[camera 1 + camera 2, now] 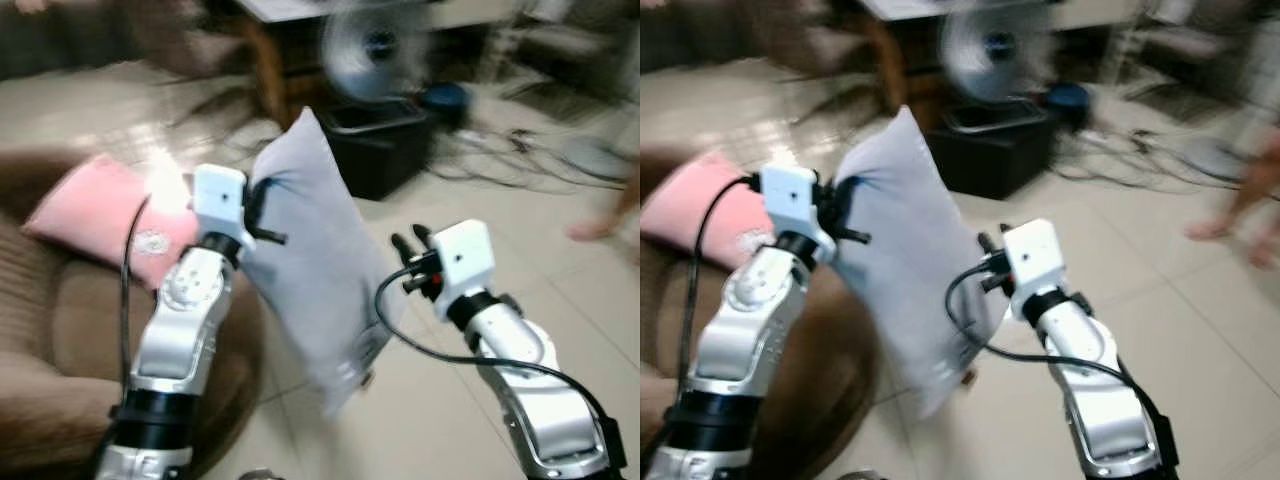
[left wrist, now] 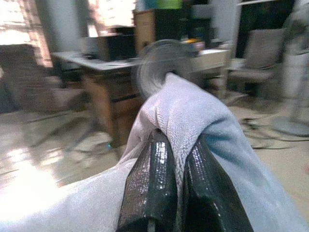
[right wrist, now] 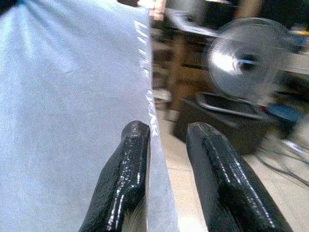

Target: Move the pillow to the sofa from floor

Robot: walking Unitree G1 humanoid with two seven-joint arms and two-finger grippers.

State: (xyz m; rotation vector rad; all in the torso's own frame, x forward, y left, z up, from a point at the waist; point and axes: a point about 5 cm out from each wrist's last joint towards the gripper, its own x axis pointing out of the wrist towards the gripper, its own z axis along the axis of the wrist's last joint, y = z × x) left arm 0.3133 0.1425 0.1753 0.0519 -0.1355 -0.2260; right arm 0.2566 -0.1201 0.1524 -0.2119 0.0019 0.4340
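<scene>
Currently I have the grey pillow point(image 1: 315, 260) off the floor and hanging upright between my two arms, at about 12 o'clock in the head views. The left gripper point(image 2: 175, 186) is clamped on a fold of its fabric near the upper edge, fingers nearly together with cloth bunched between them. The right gripper point(image 3: 169, 169) sits at the pillow's 3 o'clock edge, fingers parted with a clear gap; the inner finger point(image 3: 123, 179) is clear of the pillow, and I judge it is not gripping.

Step in hand: carry phase, pillow lifted, transfer to the sofa not yet done. The brown sofa point(image 1: 60, 350) lies at 9 o'clock, its seat just below and beside the left arm, with a pink pillow point(image 1: 105, 215) already resting on its back edge. Next move, in my judgement: swing the left arm toward 9 o'clock until the pillow hangs over the seat cushion, then open the fingers. The pillow is limp and will likely swing, so the travel should be slow.

Beyond, pale floor tiles point(image 1: 560, 330) run to a black bin point(image 1: 385, 145) at 1 o'clock, a standing fan point(image 1: 370, 50) behind it, loose cables point(image 1: 500, 165), and a wooden desk point(image 2: 104, 79). The frames are motion-blurred
</scene>
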